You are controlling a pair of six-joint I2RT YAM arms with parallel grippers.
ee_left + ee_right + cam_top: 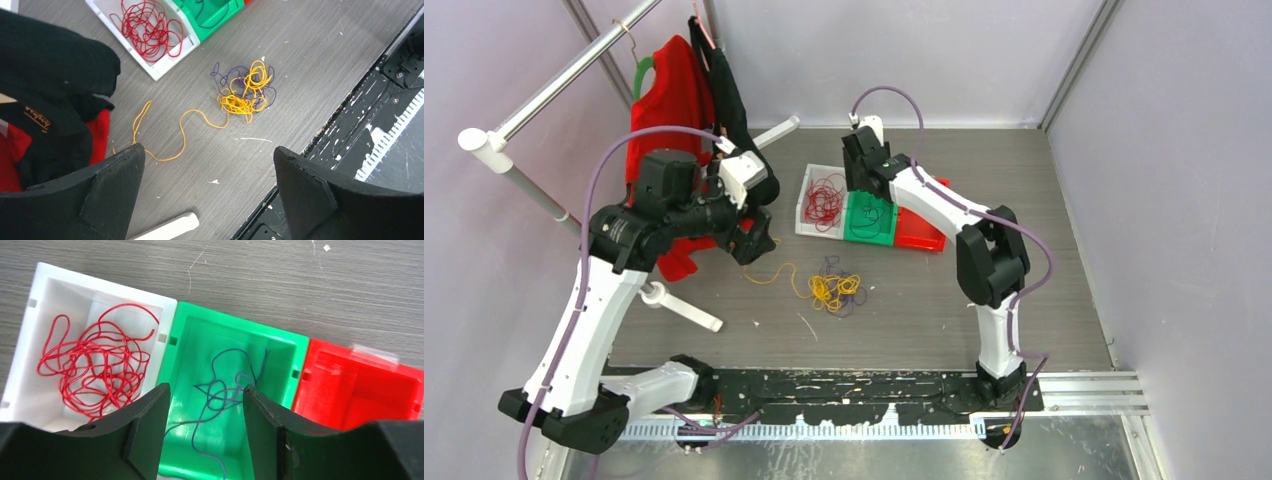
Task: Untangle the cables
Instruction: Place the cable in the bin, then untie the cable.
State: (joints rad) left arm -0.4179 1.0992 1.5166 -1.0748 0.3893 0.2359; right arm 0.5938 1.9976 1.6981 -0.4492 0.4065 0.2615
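Sorting is judged half done: red cables (pixel 95 367) are gathered in the white bin (pixel 45 275) and a dark cable (pixel 225 385) in the green bin (pixel 280 347), near the counter's far edge. The right gripper (pixel 205 390) is held over the green bin, jaws apart and empty. A yellow-and-purple tangle (pixel 245 90) is seen mid-counter. The left gripper (pixel 207 152) is poised with its jaws wide apart above the trailing yellow strand (pixel 183 135), which should be pinched next and drawn clear.

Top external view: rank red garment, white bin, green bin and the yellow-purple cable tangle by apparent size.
1. red garment
2. white bin and green bin, look alike; the right arm hides part of the green one
3. yellow-purple cable tangle, its knot slightly smaller
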